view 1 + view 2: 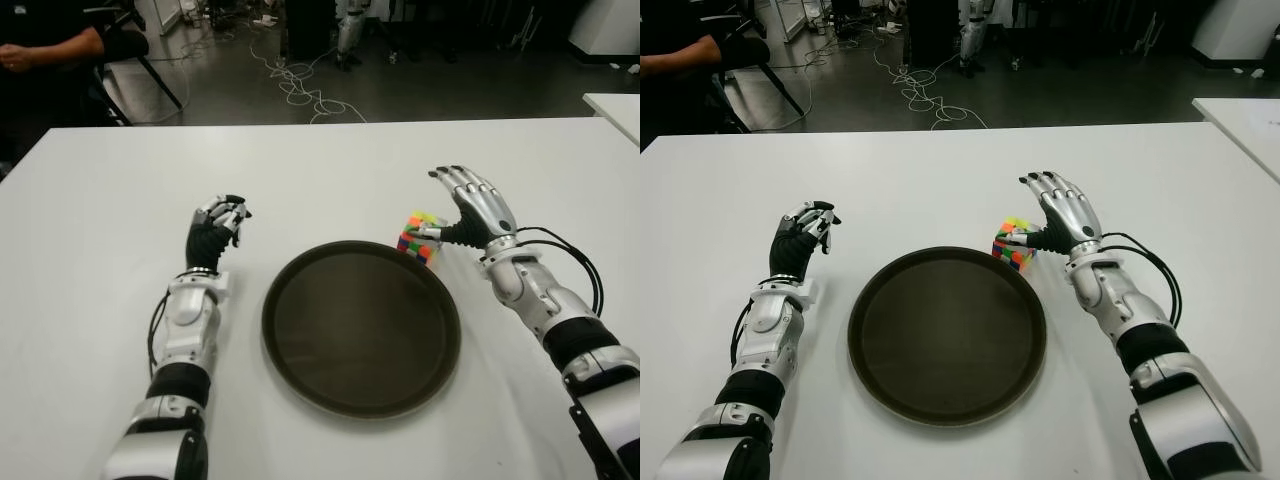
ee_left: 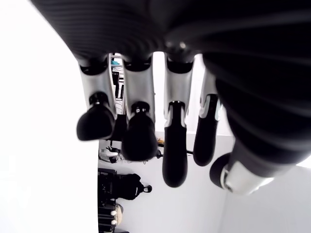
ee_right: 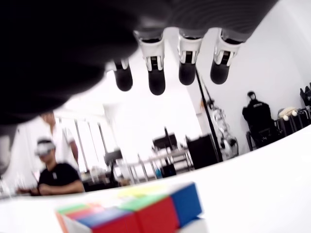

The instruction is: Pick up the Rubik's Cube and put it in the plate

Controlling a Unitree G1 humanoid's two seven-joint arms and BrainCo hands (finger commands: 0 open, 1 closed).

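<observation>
The Rubik's Cube (image 1: 421, 237) stands on the white table just beyond the far right rim of the round dark plate (image 1: 300, 345). My right hand (image 1: 470, 208) is right beside the cube on its right, fingers spread and held above it, thumb close to its side; the cube (image 3: 141, 211) shows under the open fingers (image 3: 156, 81) in the right wrist view, not grasped. My left hand (image 1: 218, 228) shows to the left of the plate with its fingers (image 2: 138, 138) curled and nothing in them.
The white table (image 1: 330, 170) stretches wide around the plate. A person sits at the far left corner (image 1: 45, 50) beyond the table. Cables lie on the floor (image 1: 300, 85) behind. Another white table's edge (image 1: 615, 110) shows at the far right.
</observation>
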